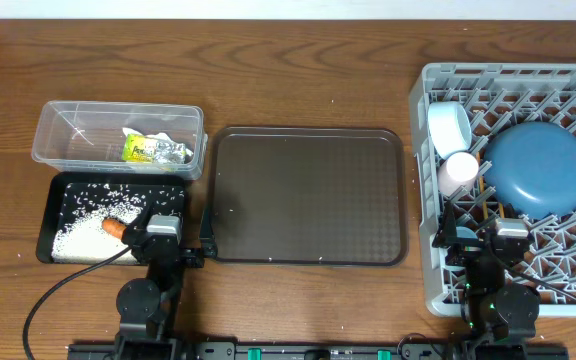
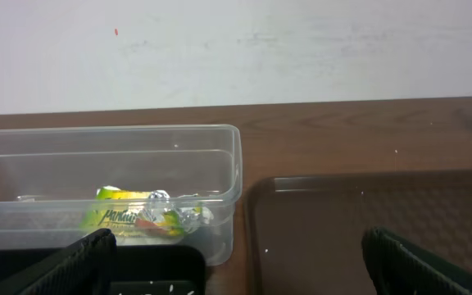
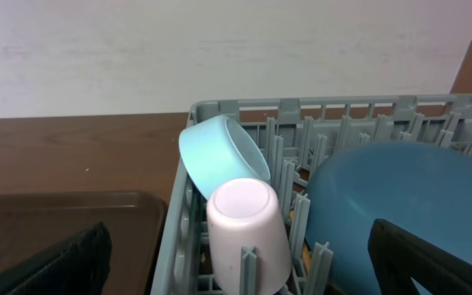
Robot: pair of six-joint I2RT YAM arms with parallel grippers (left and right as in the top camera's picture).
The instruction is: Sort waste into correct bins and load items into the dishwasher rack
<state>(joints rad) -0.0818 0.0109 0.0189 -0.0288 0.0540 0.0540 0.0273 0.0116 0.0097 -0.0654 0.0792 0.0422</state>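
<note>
Nearest, the left gripper (image 1: 166, 238) and right gripper (image 1: 480, 238) sat parked with fingers wide apart, holding nothing. Rice (image 1: 73, 238) and the carrot (image 1: 115, 228) lay in the black tray (image 1: 48, 200), with the wrapper (image 1: 151, 149) in the clear tub (image 1: 68, 125) beyond. In the dishwasher rack (image 1: 528, 75) at right sat the blue plate (image 1: 538, 170), pinkish-white cup (image 1: 458, 172) and light-blue bowl (image 1: 448, 125). The job looked nearly done; a careful check for stray grains would suit. The chopsticks and light-blue cup could be made out in the rack too.

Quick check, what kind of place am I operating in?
Likely a lab mock-up of a dish-clearing station: wooden table, plain white wall, dishwasher rack standing on the tabletop, clear tub and black tray.
</note>
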